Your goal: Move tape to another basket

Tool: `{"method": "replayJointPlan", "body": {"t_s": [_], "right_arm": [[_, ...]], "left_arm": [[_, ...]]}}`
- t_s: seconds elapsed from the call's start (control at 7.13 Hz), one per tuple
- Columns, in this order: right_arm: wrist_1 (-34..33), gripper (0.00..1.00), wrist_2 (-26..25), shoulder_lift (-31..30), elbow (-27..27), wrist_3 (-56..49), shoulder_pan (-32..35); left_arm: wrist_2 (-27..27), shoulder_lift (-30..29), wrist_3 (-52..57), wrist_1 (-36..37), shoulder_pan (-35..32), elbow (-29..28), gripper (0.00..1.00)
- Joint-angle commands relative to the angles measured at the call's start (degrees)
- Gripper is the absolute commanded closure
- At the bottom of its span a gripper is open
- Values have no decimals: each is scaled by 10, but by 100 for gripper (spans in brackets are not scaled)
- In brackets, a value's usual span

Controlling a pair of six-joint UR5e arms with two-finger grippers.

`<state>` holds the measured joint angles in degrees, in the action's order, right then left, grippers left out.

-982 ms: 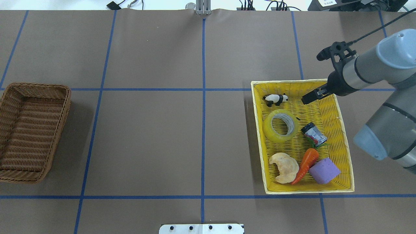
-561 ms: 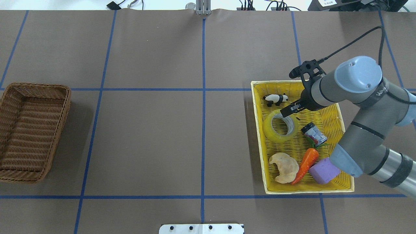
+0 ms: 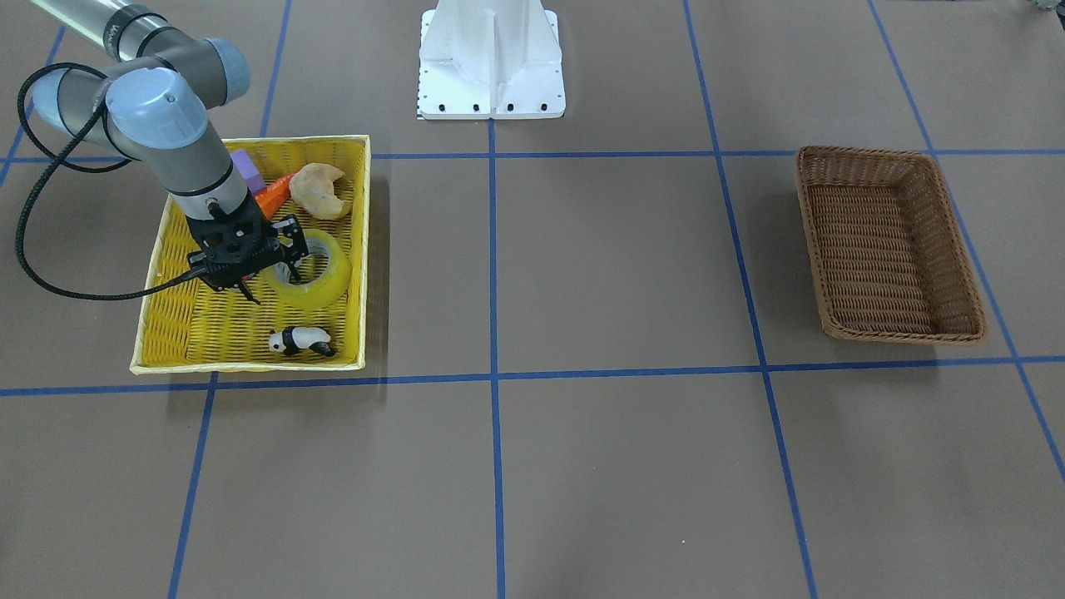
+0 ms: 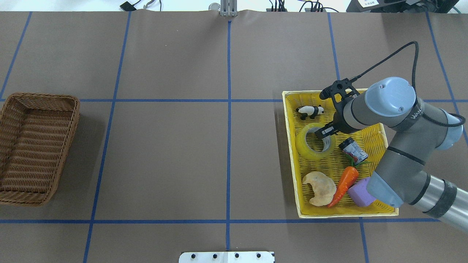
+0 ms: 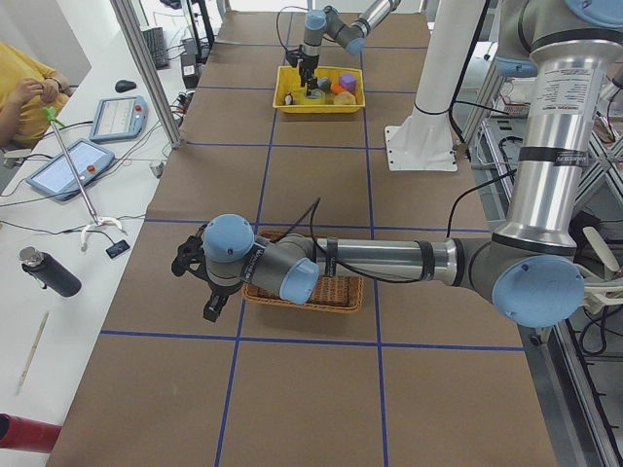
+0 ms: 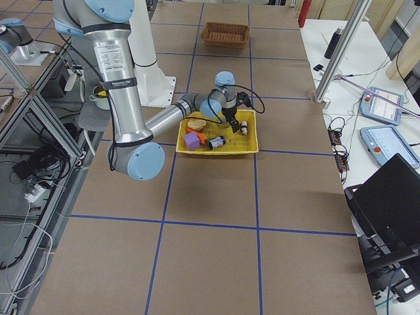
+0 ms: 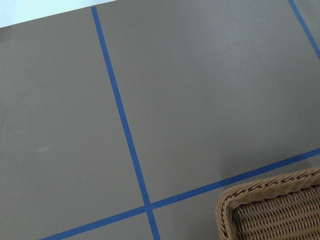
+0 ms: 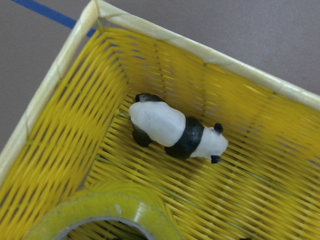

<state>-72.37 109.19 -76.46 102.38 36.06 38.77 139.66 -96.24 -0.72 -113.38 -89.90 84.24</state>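
**Right end effector** [image 3: 270, 281]: shown with its jaws spread over the tape [image 4: 306, 148], one inside the roll's hole and the other outside its wall; contact cannot be judged. **Left end effector** [image 5: 211, 309]: seen only from the side, near the basket [image 4: 44, 96]; whether it is open or closed cannot be told.

**Surface** [image 4: 164, 157]: covered in brown sheeting and divided into large rectangles by blue lines. The white robot pedestal [image 3: 491, 66] is fixed at one long edge.

**Room**: a white bench is set along the opposite edge, with aluminium posts [image 5: 146, 68], a laptop [image 6: 387, 203], teach pendants [image 5: 73, 165] and a dark bottle [image 5: 49, 272]. A person in yellow [image 5: 19, 88] is seated at its far end.

**Yellow tray** [image 4: 329, 215]: placed on the robot's right. The basket is placed well apart, on its left.

**Tape**: laid flat in the tray, between a pastry [image 4: 320, 188] and a panda figure [image 4: 310, 111]. A carrot [image 4: 345, 182], a purple block [image 4: 356, 193] and a small can [image 4: 353, 149] are also held there.
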Motion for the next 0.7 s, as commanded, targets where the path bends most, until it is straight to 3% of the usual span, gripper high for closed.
{"method": "replayJointPlan", "body": {"t_s": [0.0, 0.14, 0.56], "right_arm": [[-1, 93, 8, 2, -6, -2, -4], [-1, 100, 8, 3, -2, -2, -3], [-1, 100, 15, 3, 15, -3, 39]], "left_arm": [[0, 0, -1, 0, 0, 0, 1], [0, 0, -2, 0, 1, 1, 1], [0, 0, -2, 0, 0, 1, 1]]}}
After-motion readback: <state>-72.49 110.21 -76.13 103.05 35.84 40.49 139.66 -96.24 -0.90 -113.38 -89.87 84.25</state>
